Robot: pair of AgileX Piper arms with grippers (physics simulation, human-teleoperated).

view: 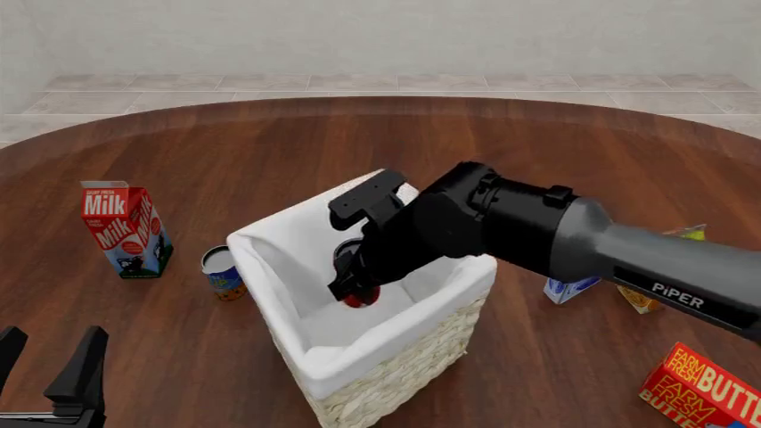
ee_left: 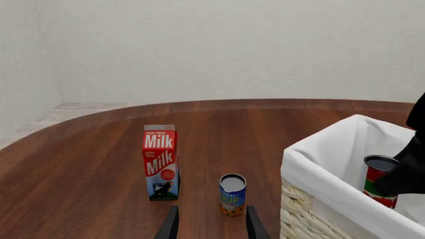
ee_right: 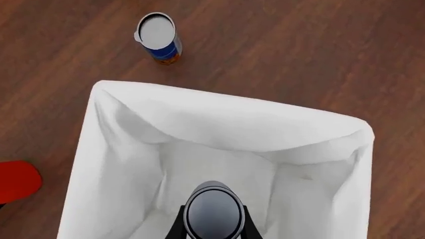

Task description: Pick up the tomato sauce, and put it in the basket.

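The tomato sauce, a small can with a red and green label and a grey top, is held inside the basket, the large pale wicker one with a white lining. My right gripper is shut on the can, reaching down into the basket. In the right wrist view the can's top sits between the two fingers, with the white lining all around. The left wrist view shows the can behind the basket rim. My left gripper is open and empty, low at the near left.
A blue-and-orange can stands just left of the basket, and a red milk carton further left. At the right lie a small carton, an orange carton and a red butter box.
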